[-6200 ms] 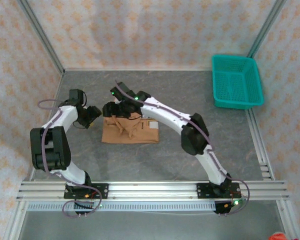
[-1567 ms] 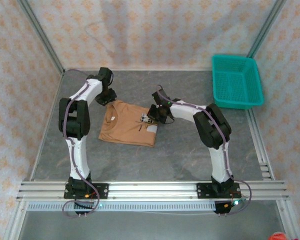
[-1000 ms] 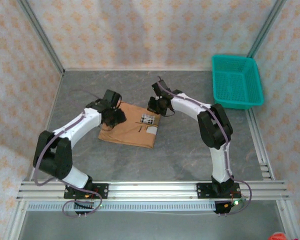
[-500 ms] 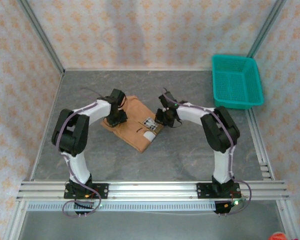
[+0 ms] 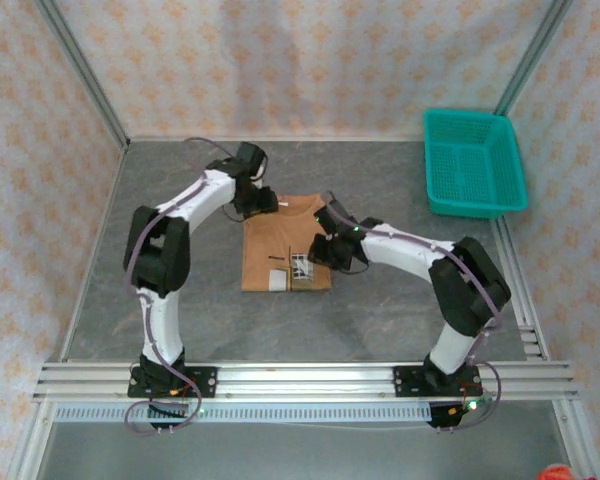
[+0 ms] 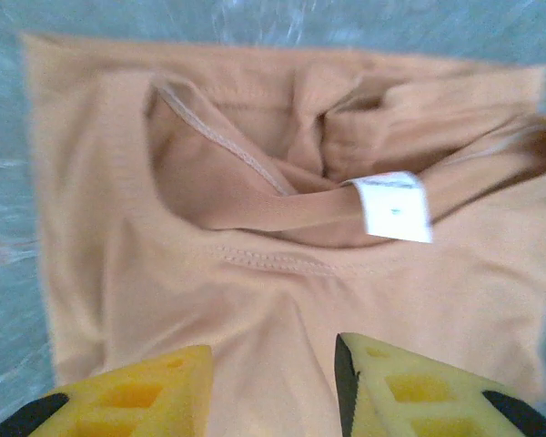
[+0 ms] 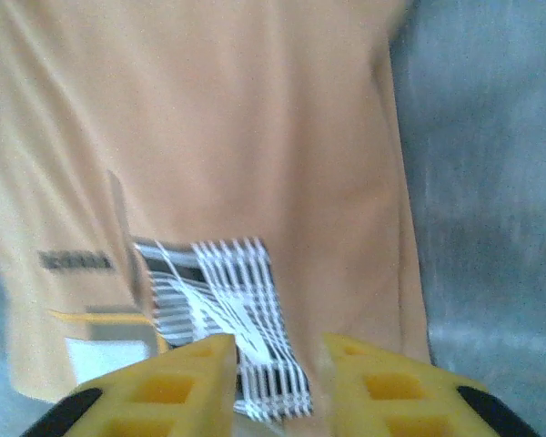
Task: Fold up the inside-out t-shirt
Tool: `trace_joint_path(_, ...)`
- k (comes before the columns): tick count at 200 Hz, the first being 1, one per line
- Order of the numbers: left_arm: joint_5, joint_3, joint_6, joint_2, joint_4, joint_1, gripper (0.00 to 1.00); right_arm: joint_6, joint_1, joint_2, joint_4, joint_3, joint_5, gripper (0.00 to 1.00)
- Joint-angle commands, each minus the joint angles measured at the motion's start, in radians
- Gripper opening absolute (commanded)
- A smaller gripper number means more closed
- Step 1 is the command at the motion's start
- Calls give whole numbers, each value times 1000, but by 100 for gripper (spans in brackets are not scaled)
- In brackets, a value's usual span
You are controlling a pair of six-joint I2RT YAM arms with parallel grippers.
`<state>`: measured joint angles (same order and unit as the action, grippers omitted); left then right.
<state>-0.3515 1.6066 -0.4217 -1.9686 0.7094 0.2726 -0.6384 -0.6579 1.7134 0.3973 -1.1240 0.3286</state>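
The inside-out t-shirt (image 5: 280, 245) lies on the grey table as a folded tan rectangle. A striped print (image 5: 298, 266) shows near its front right corner. My left gripper (image 5: 265, 200) hovers at the shirt's far left corner, jaws apart. In the left wrist view its yellow fingers (image 6: 127, 396) straddle flat cloth (image 6: 255, 309) below the collar and white label (image 6: 396, 205). My right gripper (image 5: 320, 252) is at the shirt's right edge, open. In the right wrist view its fingers (image 7: 382, 391) stand apart over the striped print (image 7: 223, 300).
A teal mesh basket (image 5: 473, 165) sits at the back right of the table. Patterned walls close the back and sides, and a metal rail (image 5: 300, 380) runs along the near edge. Bare grey table (image 5: 380, 320) surrounds the shirt.
The folded shirt turned from a tilted lie to square with the table and shifted right. The left gripper moved to its far corner. Both grippers closed partway.
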Motion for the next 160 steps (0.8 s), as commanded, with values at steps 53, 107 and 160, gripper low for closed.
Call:
trace_joint_path(53, -190, -213, -87, 147, -154, -229, 61, 212, 193, 256, -5, -325, 25, 61)
trace_joint_path(107, -218, -141, -53, 2, -195, -229, 66, 217, 240, 402, 25, -458, 56, 63)
trace_joint_path(160, -284, -96, -91, -132, -238, -223, 54, 186, 237, 475, -16, -480, 122, 63)
